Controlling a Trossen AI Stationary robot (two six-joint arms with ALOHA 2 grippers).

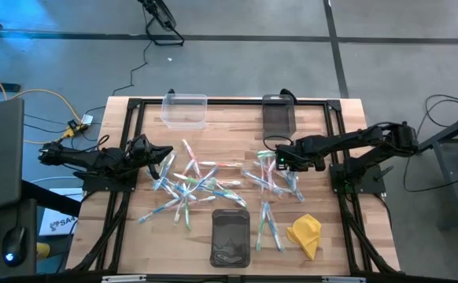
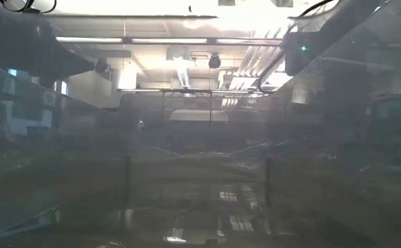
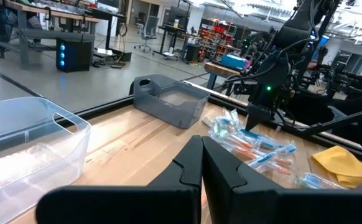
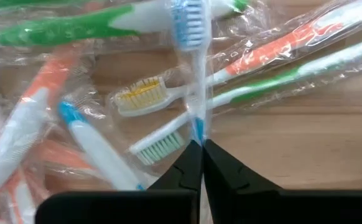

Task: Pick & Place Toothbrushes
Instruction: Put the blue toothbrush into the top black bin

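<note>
Right gripper [image 4: 196, 146] fingers pinched together on blue-white toothbrush [image 4: 192, 37], mid-right of high view. Left gripper [image 3: 201, 152] closed, empty. Toothbrushes [image 1: 201, 185] mostly unsorted.

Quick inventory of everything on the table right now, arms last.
Toothbrushes: dozens, white with green, blue or orange accents, in clear wrappers, scattered across mid-table.
Clear bin: one, far edge, left of centre.
Grey bins: two; one at the far edge right of centre, one at the near edge, centre.
Yellow cloth: one, near right.
Left claw: shut, at the pile's left edge, nothing held.
Right claw: shut on a blue toothbrush, over the pile's right side.
</note>
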